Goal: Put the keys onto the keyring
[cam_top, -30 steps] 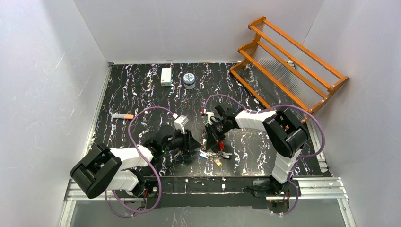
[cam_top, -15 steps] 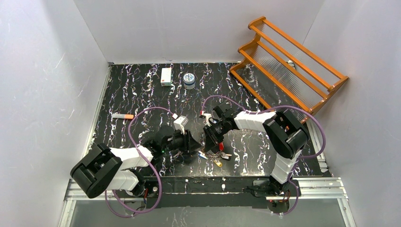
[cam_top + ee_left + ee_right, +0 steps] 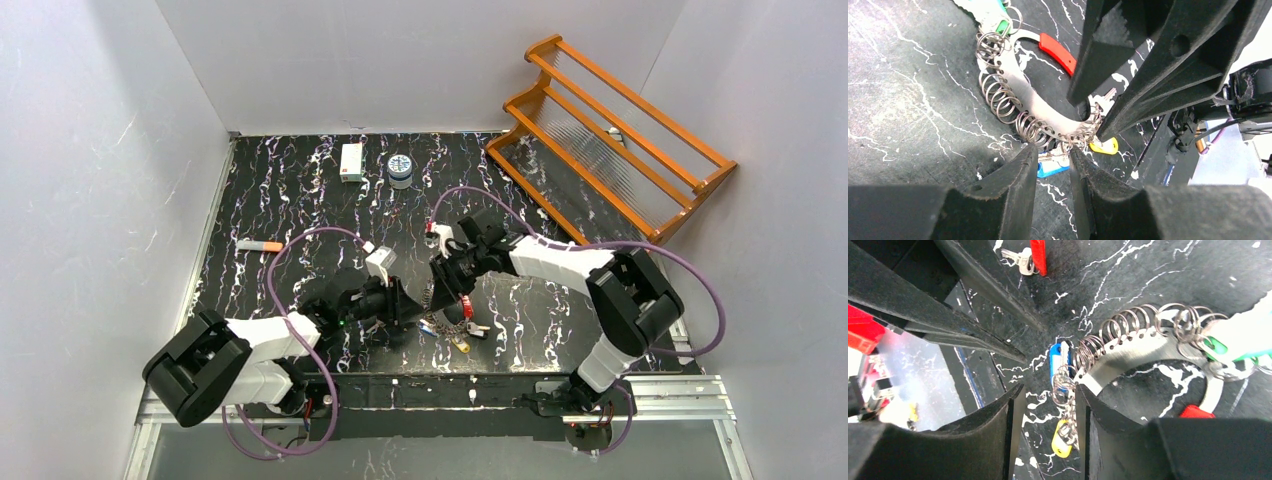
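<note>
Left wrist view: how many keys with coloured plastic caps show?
3: a blue-capped silver key low in the middle, a yellow-capped one just right of it, a green-capped one at the top edge. More may be hidden.

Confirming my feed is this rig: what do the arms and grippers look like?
The left arm and right arm have white links, bulky black joints and looping purple cables. The left gripper and right gripper are black, with two tapered fingers.

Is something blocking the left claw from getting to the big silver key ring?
No, nothing that shows. The left claw has its tips right at the edge of the key ring, just above a blue key. The right claw is on the ring's far side, not in between.
</note>
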{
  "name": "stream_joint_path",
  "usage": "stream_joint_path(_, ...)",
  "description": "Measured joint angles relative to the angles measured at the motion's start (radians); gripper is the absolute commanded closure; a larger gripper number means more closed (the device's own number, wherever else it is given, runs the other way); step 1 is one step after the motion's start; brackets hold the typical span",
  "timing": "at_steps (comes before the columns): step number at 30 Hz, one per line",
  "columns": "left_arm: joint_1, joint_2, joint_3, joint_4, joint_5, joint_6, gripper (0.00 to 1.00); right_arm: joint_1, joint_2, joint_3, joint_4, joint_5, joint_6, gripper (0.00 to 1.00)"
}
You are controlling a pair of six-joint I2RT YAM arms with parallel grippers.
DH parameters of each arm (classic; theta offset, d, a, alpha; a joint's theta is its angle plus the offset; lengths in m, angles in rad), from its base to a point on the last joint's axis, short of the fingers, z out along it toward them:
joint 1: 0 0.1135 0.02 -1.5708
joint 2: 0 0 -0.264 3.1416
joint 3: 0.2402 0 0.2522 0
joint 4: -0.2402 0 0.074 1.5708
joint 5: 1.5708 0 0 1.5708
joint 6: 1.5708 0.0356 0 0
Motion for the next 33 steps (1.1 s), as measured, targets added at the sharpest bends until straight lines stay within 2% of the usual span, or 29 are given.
stream_joint_path(3,0.000,-0.017,0.000,0.000,0.023,0.029,0.72,0.000,-0.053,-0.034,0.032,0.037,-0.006,0.42)
stream_joint_path(10,0.000,-0.055,0.000,0.001,0.118,0.167,0.72,0.001,-0.254,-0.157,0.140,0.149,-0.042,0.41)
stream_joint_path(16,-0.023,-0.044,0.014,-0.010,0.173,0.341,0.72,0.001,-0.282,-0.164,0.171,0.231,-0.050,0.41)
stream_joint_path(23,-0.205,0.010,0.091,-0.140,0.055,0.598,0.76,0.001,-0.282,-0.164,0.171,0.267,-0.047,0.41)
stream_joint_path(29,-0.231,0.014,0.091,-0.186,-0.087,0.702,0.76,0.001,-0.284,-0.164,0.167,0.278,-0.045,0.41)
stream_joint_path(33,-0.232,0.014,0.091,-0.191,-0.115,0.748,0.76,0.001,-0.294,-0.164,0.167,0.285,-0.045,0.41)
